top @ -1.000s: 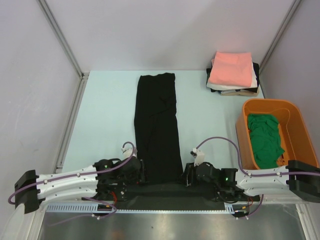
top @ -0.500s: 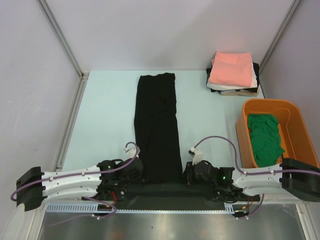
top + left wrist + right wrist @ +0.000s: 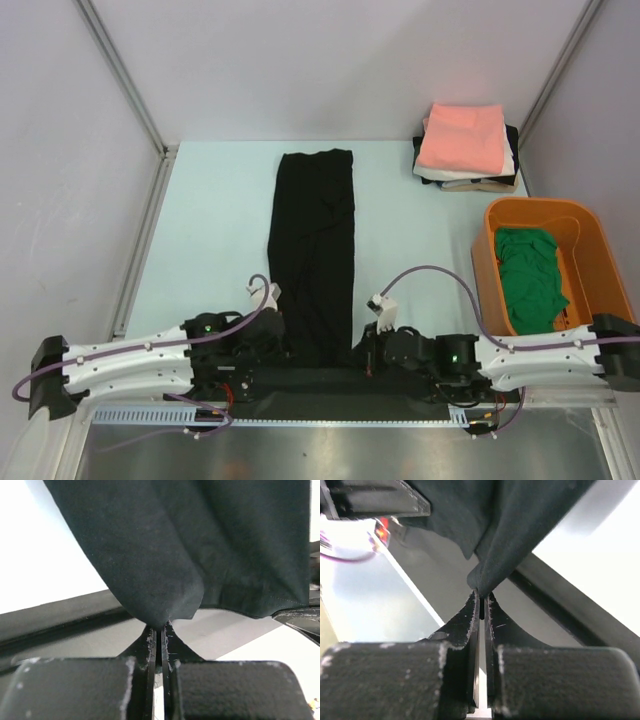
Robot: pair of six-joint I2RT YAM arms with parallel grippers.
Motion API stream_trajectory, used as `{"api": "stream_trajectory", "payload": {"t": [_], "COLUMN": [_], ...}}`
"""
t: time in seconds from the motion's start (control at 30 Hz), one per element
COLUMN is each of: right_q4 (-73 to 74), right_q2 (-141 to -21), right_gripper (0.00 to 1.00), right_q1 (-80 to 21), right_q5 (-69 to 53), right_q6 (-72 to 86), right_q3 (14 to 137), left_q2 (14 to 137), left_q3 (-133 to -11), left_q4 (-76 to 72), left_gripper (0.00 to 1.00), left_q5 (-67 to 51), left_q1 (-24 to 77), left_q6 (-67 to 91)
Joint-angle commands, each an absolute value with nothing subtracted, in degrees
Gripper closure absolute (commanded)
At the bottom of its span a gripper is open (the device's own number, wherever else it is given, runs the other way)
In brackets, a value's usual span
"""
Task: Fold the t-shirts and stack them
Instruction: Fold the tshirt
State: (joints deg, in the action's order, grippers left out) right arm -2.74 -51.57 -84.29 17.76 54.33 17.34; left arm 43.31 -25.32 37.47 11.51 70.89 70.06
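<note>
A black t-shirt point(image 3: 313, 250), folded into a long narrow strip, lies lengthwise down the middle of the table. My left gripper point(image 3: 278, 342) is shut on its near left corner, and in the left wrist view the dark cloth point(image 3: 165, 555) bunches right at the fingertips point(image 3: 161, 627). My right gripper point(image 3: 362, 350) is shut on the near right corner, with the cloth point(image 3: 510, 535) pinched at its tips point(image 3: 481, 596). The near hem is drawn slightly inward and lifted. A stack of folded t-shirts point(image 3: 464, 145), salmon-pink on top, sits at the far right.
An orange tub point(image 3: 584, 232) at the right holds a crumpled green t-shirt point(image 3: 528, 278). A black strip point(image 3: 330, 385) runs along the table's near edge. Grey walls and metal posts point(image 3: 120, 75) close in the back and sides.
Both grippers have closed on the near corners of the black t-shirt and shifted slightly forward and inward; the near hem has narrowed and lifted.
</note>
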Motion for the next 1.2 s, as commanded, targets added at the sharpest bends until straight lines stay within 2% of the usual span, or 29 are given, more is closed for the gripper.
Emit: {"api": "stream_trajectory", "payload": {"t": [0.0, 0.13, 0.27, 0.4, 0.6, 0.93, 1.17], "right_q4": [5.7, 9.23, 9.23, 8.62, 5.54, 3.52, 4.22], "right_q2": [-47.04, -46.14, -47.63, -52.2, -61.69, -78.81, -89.29], "right_gripper": [1.0, 1.0, 1.0, 1.0, 1.0, 1.0, 1.0], "right_q1": [-84.64, -78.77, -69.03, -60.15, -47.58, -34.64, -31.12], "right_q5": [24.95, 22.33, 17.59, 10.57, 0.71, -11.07, -15.02], "right_q6": [51.95, 46.68, 40.89, 37.02, 32.88, 27.69, 25.4], "right_q3": [23.97, 28.82, 32.69, 36.91, 42.71, 56.14, 64.41], "left_q2": [43.15, 47.28, 50.18, 53.34, 62.73, 78.56, 91.04], "left_q3": [-34.77, -43.23, -48.77, -54.39, -62.03, -72.59, -82.69], "left_q4": [43.41, 49.12, 47.91, 45.62, 42.8, 39.55, 41.39], "left_gripper": [1.0, 1.0, 1.0, 1.0, 1.0, 1.0, 1.0], "left_q5": [16.43, 22.23, 20.57, 16.27, 10.91, 4.14, 1.59], "left_q1": [71.28, 69.7, 64.17, 52.51, 40.37, 27.08, 22.06], "left_q6": [66.37, 61.89, 55.47, 46.7, 38.6, 32.35, 28.92]}}
